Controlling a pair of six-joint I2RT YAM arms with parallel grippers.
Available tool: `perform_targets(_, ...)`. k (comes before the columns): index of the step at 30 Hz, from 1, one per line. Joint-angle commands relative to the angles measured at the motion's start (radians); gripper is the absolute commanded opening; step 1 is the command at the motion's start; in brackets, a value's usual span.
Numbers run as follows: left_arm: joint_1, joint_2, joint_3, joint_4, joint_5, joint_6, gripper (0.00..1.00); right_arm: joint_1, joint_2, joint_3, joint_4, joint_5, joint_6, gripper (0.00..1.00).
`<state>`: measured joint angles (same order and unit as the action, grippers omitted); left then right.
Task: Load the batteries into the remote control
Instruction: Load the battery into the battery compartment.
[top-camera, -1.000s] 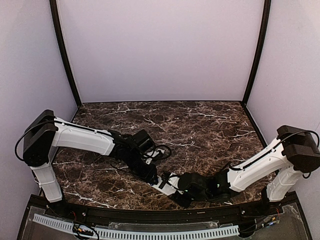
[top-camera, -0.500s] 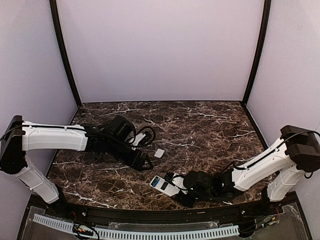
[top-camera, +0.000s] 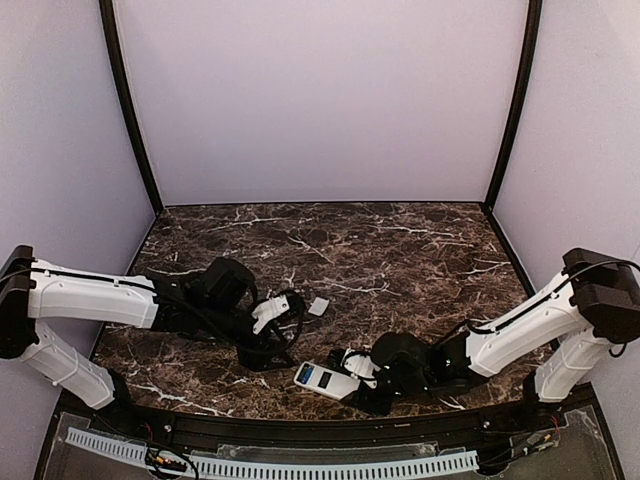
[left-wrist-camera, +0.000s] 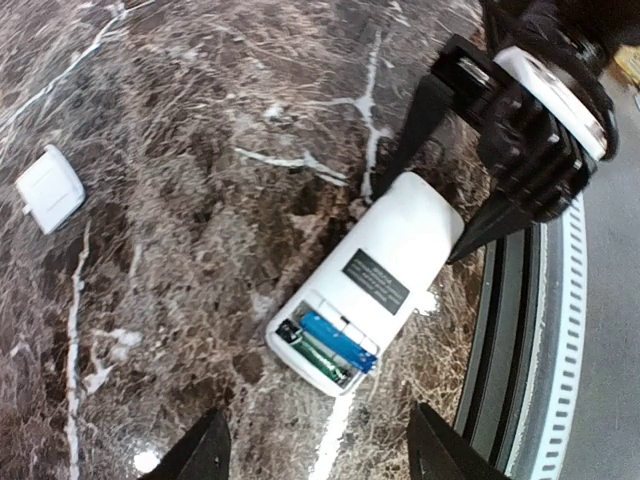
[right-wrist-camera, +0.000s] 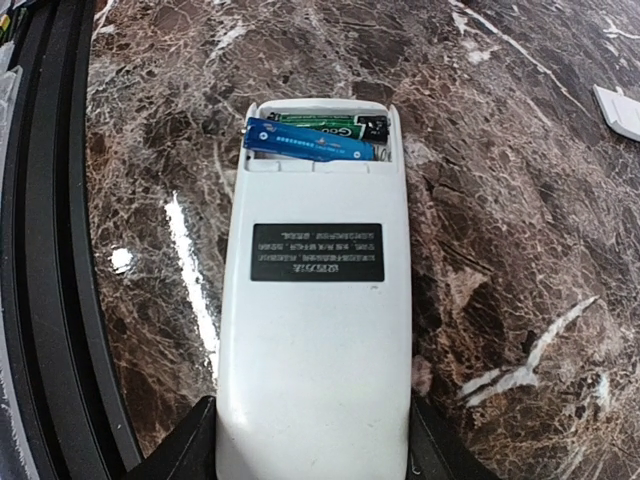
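Since the earlier frames my left arm has drawn back from the remote control (top-camera: 322, 379) and now sits higher and further to my left. The remote itself has shifted slightly toward the near edge.

Nearest the front, the remote lies back-up on the dark marbled bench (top-camera: 420, 250), its black label (right-wrist-camera: 316, 252) showing. My right tool (right-wrist-camera: 312, 445) is closed on the end of the handset away from the battery bay, one finger against each long side. The bay at the other end stands uncovered.

Batteries (left-wrist-camera: 332, 347) noted in the bay:
- A green cell (right-wrist-camera: 325, 121) is seated along the end wall.
- A blue cell (right-wrist-camera: 305, 143) lies alongside it, slightly skewed and seeming to ride higher.

Next out, my left tool (left-wrist-camera: 322, 455) hangs above the bench near the bay end, fingers spread, nothing between them.

Further back, the small white square cover (top-camera: 319, 306) lies flat on the bench, well apart from the remote and from both tools.
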<state>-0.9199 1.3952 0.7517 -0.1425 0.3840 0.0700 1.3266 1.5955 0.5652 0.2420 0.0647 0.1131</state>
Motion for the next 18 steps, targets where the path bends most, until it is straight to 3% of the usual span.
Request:
perform_targets(1,-0.029,-0.029,-0.042,0.049,0.000,0.159,0.59,-0.016,0.008,-0.013,0.017,-0.125,-0.043,0.00)
perform_targets(11,-0.047,-0.064,-0.029,-0.028,0.054,0.416,0.46,-0.036,0.013,-0.020,0.024,-0.162,-0.063,0.00)
perform_targets(18,-0.052,-0.036,-0.030,-0.017,0.103,0.491,0.41,-0.055,0.029,-0.019,0.024,-0.167,-0.071,0.00)
